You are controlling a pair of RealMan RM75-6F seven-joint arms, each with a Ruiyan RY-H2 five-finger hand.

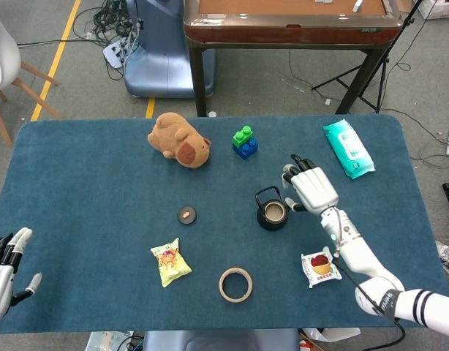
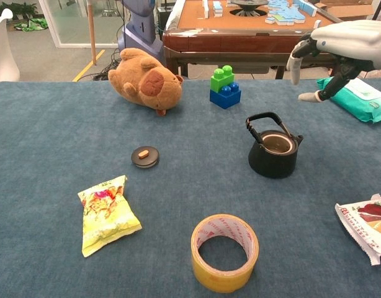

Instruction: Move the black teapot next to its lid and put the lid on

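Observation:
The black teapot (image 1: 271,211) (image 2: 273,153) stands upright and uncovered right of the table's middle, its handle raised. Its round black lid (image 1: 186,214) (image 2: 144,156) with a tan knob lies flat on the cloth to the left, well apart from the pot. My right hand (image 1: 309,189) (image 2: 338,49) hovers just right of and above the teapot, fingers spread, holding nothing and not touching it. My left hand (image 1: 6,269) hovers at the table's near left edge, fingers apart and empty; the chest view does not show it.
A plush toy (image 1: 179,140) and a green-blue block stack (image 1: 244,142) sit at the back. A wet-wipes pack (image 1: 348,148) lies far right. Near the front lie a yellow snack bag (image 1: 170,262), a tape roll (image 1: 235,284) and a red-white packet (image 1: 321,267).

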